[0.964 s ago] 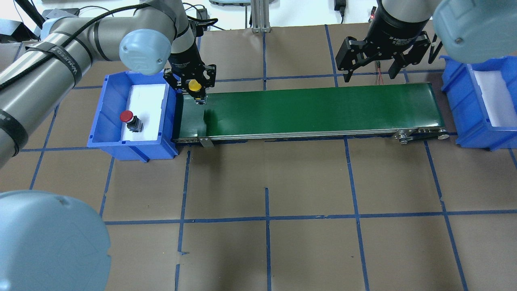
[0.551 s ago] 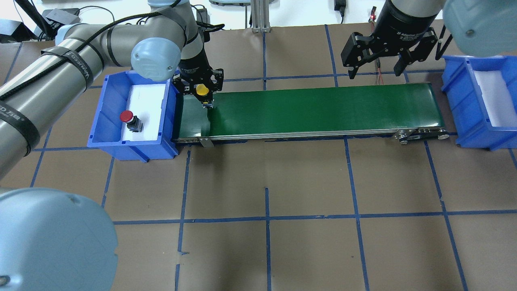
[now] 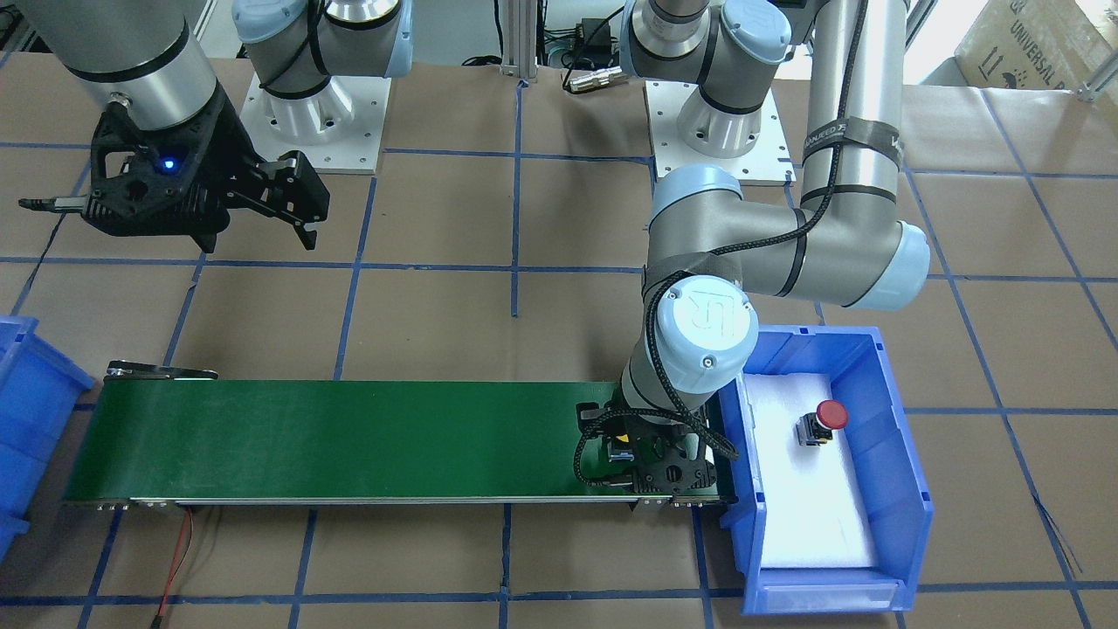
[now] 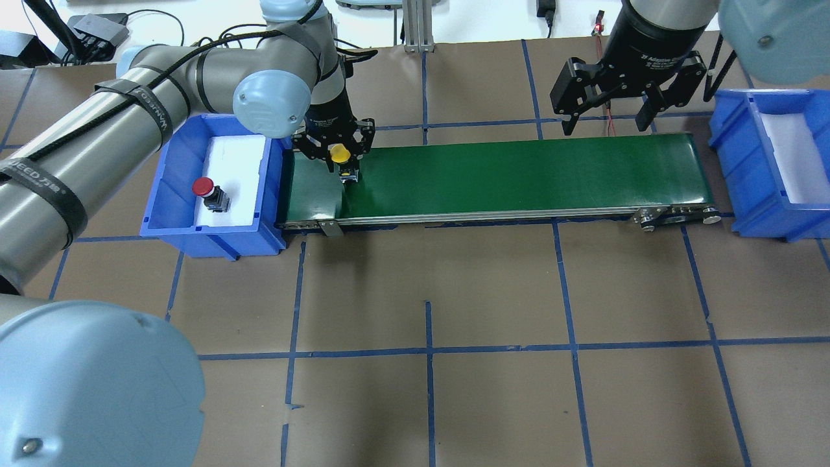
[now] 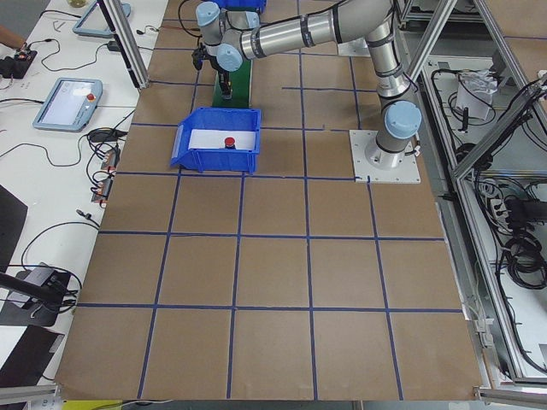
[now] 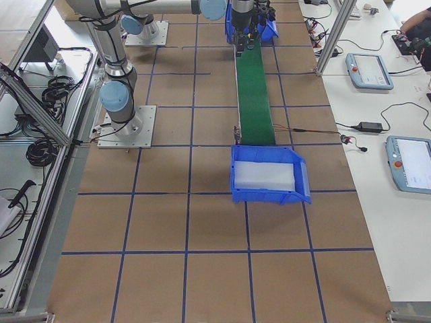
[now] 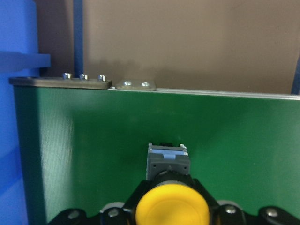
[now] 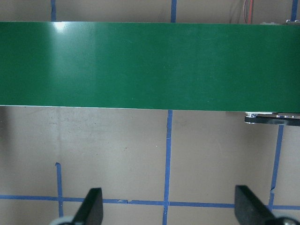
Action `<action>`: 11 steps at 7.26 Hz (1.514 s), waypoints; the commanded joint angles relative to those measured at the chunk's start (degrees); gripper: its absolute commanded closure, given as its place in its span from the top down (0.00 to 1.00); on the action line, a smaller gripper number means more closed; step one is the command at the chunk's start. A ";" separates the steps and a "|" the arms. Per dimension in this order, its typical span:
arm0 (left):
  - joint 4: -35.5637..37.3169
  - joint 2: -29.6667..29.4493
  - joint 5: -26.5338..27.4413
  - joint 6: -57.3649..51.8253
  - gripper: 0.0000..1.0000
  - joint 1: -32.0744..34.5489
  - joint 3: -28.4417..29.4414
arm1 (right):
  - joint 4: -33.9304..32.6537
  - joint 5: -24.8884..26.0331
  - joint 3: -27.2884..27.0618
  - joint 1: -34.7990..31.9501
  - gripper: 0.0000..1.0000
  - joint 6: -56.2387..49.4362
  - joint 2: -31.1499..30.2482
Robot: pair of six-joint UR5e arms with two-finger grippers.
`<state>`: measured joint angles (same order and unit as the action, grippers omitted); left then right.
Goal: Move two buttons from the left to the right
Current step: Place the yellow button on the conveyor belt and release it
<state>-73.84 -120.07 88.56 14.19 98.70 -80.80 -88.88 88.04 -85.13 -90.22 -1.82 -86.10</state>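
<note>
My left gripper is opening around the yellow button over the left end of the green conveyor belt. The left wrist view shows the yellow cap between the fingers, with the button's grey base pointing at the belt. The red button lies on white foam in the left blue bin, on the right in the front view. My right gripper is open and empty, behind the belt's right end.
A second blue bin with white foam stands past the belt's right end. Brown paper with blue tape lines covers the table. A red and black wire runs from the belt's end.
My left gripper has moved right with the yellow button, from the bin's edge to over the belt. The right gripper has shifted slightly right.
</note>
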 commanded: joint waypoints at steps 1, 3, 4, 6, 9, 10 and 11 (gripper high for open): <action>-0.08 1.67 -1.80 1.02 1.00 -0.35 1.00 | -0.06 -0.06 0.40 0.48 1.00 -0.37 0.15; -0.95 4.66 -0.94 -0.29 1.00 -3.23 2.75 | 0.47 -0.06 0.58 1.36 1.00 -1.08 0.14; -1.83 5.45 -1.02 -2.39 1.00 -7.52 3.19 | 0.38 -0.06 0.66 1.36 1.00 -1.08 0.14; -2.01 7.13 0.20 -13.33 1.00 -14.38 1.97 | 0.38 -0.06 0.49 1.45 1.00 -1.08 0.23; -1.58 7.22 0.30 -22.41 1.00 -21.52 -3.27 | 0.38 -0.06 0.40 3.82 1.00 -13.25 0.41; 1.91 7.39 0.30 -24.54 1.00 -22.75 -6.18 | -0.14 -0.06 -0.12 5.57 1.00 -23.04 0.50; 1.94 8.09 0.39 -24.56 1.00 -22.50 -8.03 | -0.24 -0.06 -0.21 7.15 1.00 -28.53 0.50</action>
<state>-73.15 -112.58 88.86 -9.01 76.71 -86.05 -88.88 87.98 -85.09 -84.97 -22.28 -85.64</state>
